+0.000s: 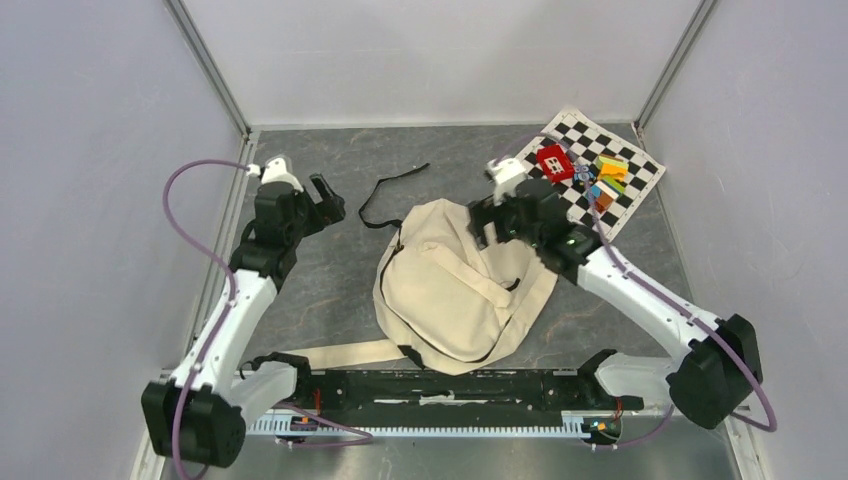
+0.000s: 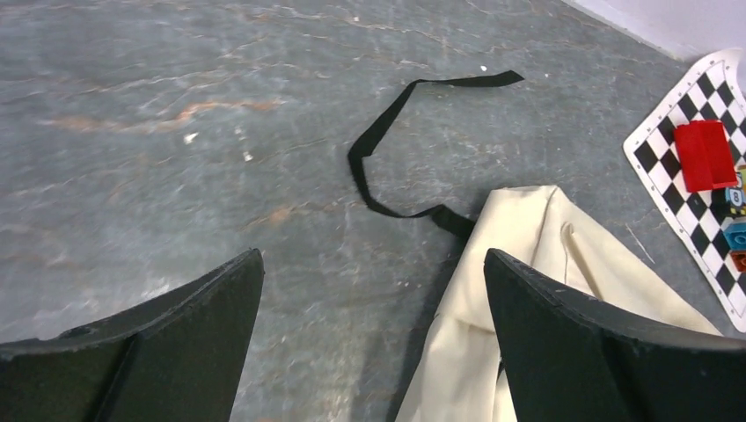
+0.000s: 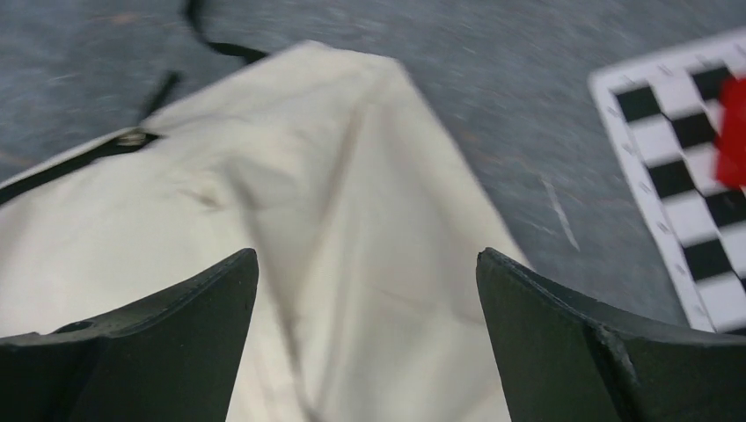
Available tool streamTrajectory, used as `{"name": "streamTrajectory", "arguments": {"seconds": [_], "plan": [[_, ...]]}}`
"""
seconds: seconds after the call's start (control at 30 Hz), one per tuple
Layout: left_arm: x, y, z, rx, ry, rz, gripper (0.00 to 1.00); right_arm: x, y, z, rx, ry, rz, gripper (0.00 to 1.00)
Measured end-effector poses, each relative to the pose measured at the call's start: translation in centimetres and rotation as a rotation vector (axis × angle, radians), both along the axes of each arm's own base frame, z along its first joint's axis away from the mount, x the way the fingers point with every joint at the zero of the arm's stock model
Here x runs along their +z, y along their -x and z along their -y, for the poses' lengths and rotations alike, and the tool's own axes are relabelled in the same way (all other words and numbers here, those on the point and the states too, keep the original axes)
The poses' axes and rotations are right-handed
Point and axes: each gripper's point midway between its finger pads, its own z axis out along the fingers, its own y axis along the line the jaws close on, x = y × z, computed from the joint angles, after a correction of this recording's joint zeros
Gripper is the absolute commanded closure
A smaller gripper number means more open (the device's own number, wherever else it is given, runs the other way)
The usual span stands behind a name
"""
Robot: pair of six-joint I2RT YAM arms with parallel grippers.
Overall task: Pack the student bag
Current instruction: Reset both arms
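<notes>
Right gripper [image 3: 368,259] above bag [image 1: 450,290], left gripper [image 2: 369,264] near it, both spread wide, empty; best pinch one cloth layer, lift slowly.

Under my left hand [image 2: 369,264] the table [image 2: 176,132] lies bare, with room to drop straight down. Just to its right the student bag [image 1: 450,290] blocks the centre, and its black strap [image 2: 353,161] loops across the table ahead. My right hand [image 3: 368,259] hangs over the bag's cloth. Beyond it, the checkerboard mat [image 1: 640,172] and its toy blocks [image 1: 555,162] crowd the far right corner.
</notes>
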Motion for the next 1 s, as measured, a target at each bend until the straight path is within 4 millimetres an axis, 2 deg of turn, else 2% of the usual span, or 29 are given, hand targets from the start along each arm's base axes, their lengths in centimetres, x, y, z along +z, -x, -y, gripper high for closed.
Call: {"name": "streamTrajectory", "arguments": {"seconds": [0.1, 0.13, 0.17, 0.2, 0.3, 0.4, 0.47, 0.6, 0.77, 1.0], "plan": [[1.2, 2.5, -1.6, 0.057, -0.029, 0.030, 0.00, -1.2, -2.4, 6.6, -0.175, -0.002, -0.045, 0.02], [2.0, 3.3, -2.2, 0.078, -0.045, 0.052, 0.00, -1.7, -2.8, 9.6, -0.250, -0.005, -0.062, 0.02], [2.8, 3.9, -2.7, 0.092, -0.057, 0.073, 0.00, -1.7, -2.9, 11.4, -0.297, -0.007, -0.064, 0.02], [3.8, 4.6, -3.3, 0.110, -0.077, 0.105, 0.00, -1.7, -3.0, 14.1, -0.368, -0.015, -0.065, 0.02], [6.0, 6.1, -4.7, 0.145, -0.131, 0.159, 0.00, -0.1, -2.5, 18.9, -0.510, -0.027, 0.000, 0.02], [7.5, 7.0, -5.5, 0.160, -0.169, 0.187, 0.00, 2.5, -1.7, 20.5, -0.565, -0.046, 0.126, 0.02], [7.7, 7.5, -5.7, 0.161, -0.182, 0.194, 0.00, 3.9, -0.8, 21.3, -0.589, -0.067, 0.234, 0.02], [7.0, 8.4, -6.0, 0.166, -0.190, 0.200, 0.00, 4.1, 0.7, 22.6, -0.633, -0.084, 0.363, 0.02], [5.1, 9.3, -6.2, 0.165, -0.194, 0.183, 0.00, 4.5, 0.8, 23.6, -0.669, -0.069, 0.422, 0.02], [5.3, 9.8, -6.4, 0.173, -0.193, 0.201, 0.00, 5.4, 0.7, 23.9, -0.682, -0.067, 0.458, 0.02]]}}
